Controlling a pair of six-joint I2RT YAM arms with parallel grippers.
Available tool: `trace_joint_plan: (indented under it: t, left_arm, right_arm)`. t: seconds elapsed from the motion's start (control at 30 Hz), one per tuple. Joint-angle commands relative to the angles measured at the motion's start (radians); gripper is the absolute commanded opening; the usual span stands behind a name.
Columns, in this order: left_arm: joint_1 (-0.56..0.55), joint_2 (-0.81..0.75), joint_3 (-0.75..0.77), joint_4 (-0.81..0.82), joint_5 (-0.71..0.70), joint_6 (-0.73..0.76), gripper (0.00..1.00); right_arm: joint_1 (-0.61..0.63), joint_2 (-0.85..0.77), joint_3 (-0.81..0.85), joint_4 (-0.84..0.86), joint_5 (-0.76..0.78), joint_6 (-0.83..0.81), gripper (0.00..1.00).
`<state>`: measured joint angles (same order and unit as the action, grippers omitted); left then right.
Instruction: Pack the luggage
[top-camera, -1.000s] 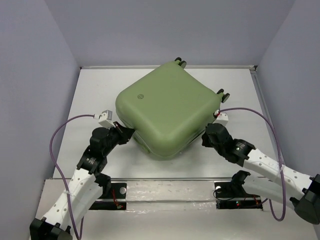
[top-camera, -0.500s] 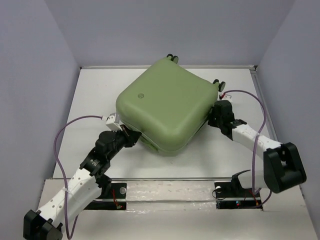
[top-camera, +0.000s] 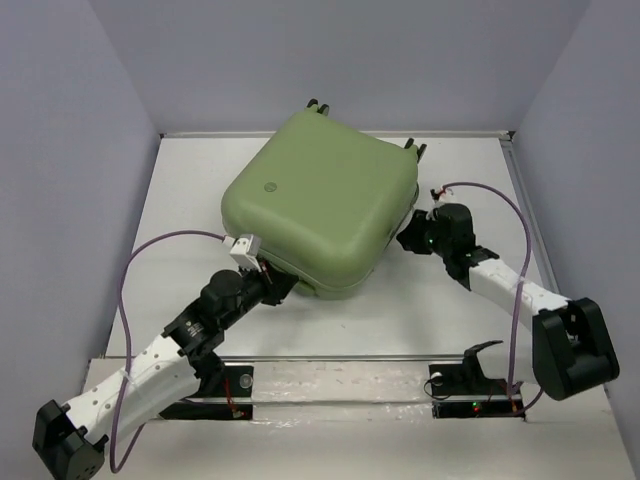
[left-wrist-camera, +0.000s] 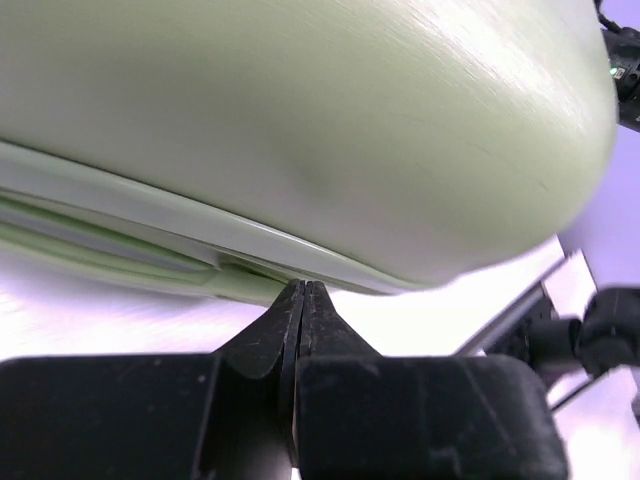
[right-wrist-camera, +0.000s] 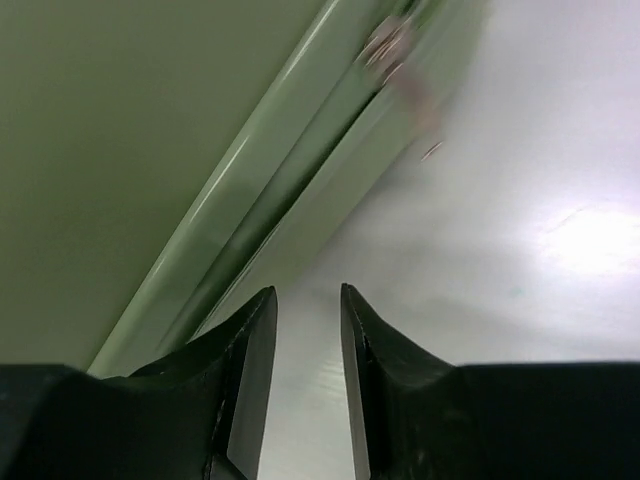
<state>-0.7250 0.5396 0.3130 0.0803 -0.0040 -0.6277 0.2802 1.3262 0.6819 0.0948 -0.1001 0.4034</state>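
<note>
The luggage (top-camera: 320, 200) is a light-green hard-shell suitcase lying closed and flat on the table, logo (top-camera: 268, 184) up and wheels (top-camera: 318, 104) at the far edge. My left gripper (top-camera: 283, 285) is shut and empty, its tip pressed against the seam at the suitcase's near edge, as the left wrist view (left-wrist-camera: 302, 288) shows under the shell (left-wrist-camera: 300, 120). My right gripper (top-camera: 403, 238) sits by the suitcase's right side. In the right wrist view it (right-wrist-camera: 308, 295) is slightly open and empty, just beside the seam (right-wrist-camera: 250, 200).
Grey walls enclose the table on three sides. A metal rail (top-camera: 330, 358) runs along the near edge by the arm bases. Purple cables (top-camera: 125, 290) loop from both wrists. Bare table (right-wrist-camera: 520, 230) lies right of the suitcase.
The suitcase has slid and turned toward the far left. My left gripper followed its near edge to the right. My right arm moved farther back along the suitcase's right side.
</note>
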Motion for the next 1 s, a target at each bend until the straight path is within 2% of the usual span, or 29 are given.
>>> trace_joint_plan:
  t: [0.0,0.1,0.13,0.17,0.2,0.27,0.4,0.6,0.7,0.83,0.97]
  left_arm:
    - [-0.068,0.065,0.047,0.067,0.044,0.054,0.06]
    - [-0.106,0.095,0.049,0.072,0.039,0.046,0.10]
    - [-0.117,0.099,0.058,0.088,0.054,0.034,0.26]
    - [-0.117,0.099,0.064,0.090,0.061,0.034,0.26]
    - [-0.117,0.102,0.070,0.096,0.068,0.036,0.36]
    - [-0.119,0.118,0.092,0.099,0.067,0.042,0.43]
    - [-0.120,0.160,0.129,0.098,0.071,0.051,0.45]
    - [-0.120,0.210,0.140,0.148,0.101,0.039,0.45]
    - [-0.120,0.218,0.140,0.156,0.101,0.037,0.45]
    - [-0.120,0.227,0.143,0.162,0.099,0.036,0.44]
    - [-0.120,0.230,0.146,0.159,0.105,0.034,0.43]
  right_arm:
    - [0.111,-0.139,-0.149,0.083,-0.193,0.006,0.39]
    - [0.194,-0.206,-0.221,0.132,-0.230,0.017,0.39]
    - [0.204,-0.301,-0.311,0.199,-0.269,0.028,0.39]
    - [0.205,-0.301,-0.312,0.213,-0.270,0.028,0.39]
    - [0.205,-0.323,-0.349,0.226,-0.276,0.026,0.40]
    - [0.205,-0.370,-0.386,0.272,-0.286,0.025,0.40]
    - [0.214,-0.369,-0.398,0.299,-0.335,0.017,0.41]
    - [0.214,-0.410,-0.410,0.302,-0.372,-0.012,0.49]
    - [0.214,-0.406,-0.409,0.338,-0.366,-0.032,0.50]
    - [0.214,-0.308,-0.392,0.462,-0.372,-0.084,0.50]
    - [0.214,-0.237,-0.351,0.503,-0.423,-0.116,0.49]
